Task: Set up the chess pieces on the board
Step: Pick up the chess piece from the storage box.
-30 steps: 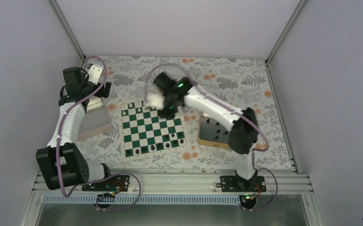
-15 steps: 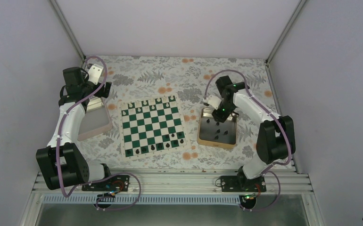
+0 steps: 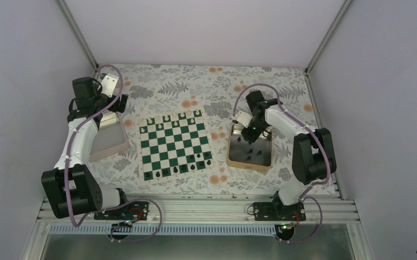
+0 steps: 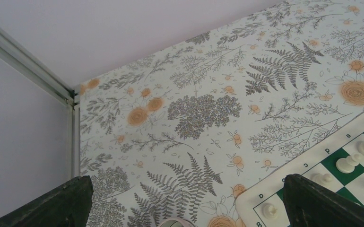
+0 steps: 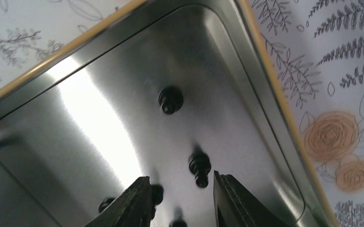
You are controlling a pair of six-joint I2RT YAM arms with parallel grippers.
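**Black side looks roughly half set up, the rest is sitting in the gold tray**

Left to right: the left gripper [image 4: 186,189] hangs with its fingers spread wide and nothing between them. The pinkish tray [image 3: 111,153] is just below it, and I can't tell what's in that one. Off to the right of those fingers is the board [image 3: 171,143]. The white pieces [image 4: 349,163] are lined along its far edge. The black chess pieces [image 3: 183,168] fill most of the near row, with only a couple on the second row, so I'd say that second row is the main job left. Further right, the gold tray [image 3: 244,164] holds a handful more black ones. The right gripper [image 5: 180,179] hovers low inside it, fingers apart and pinching nothing. One black piece sits just past the fingertips, nearer the right-hand finger, and a few more are beside the left finger.
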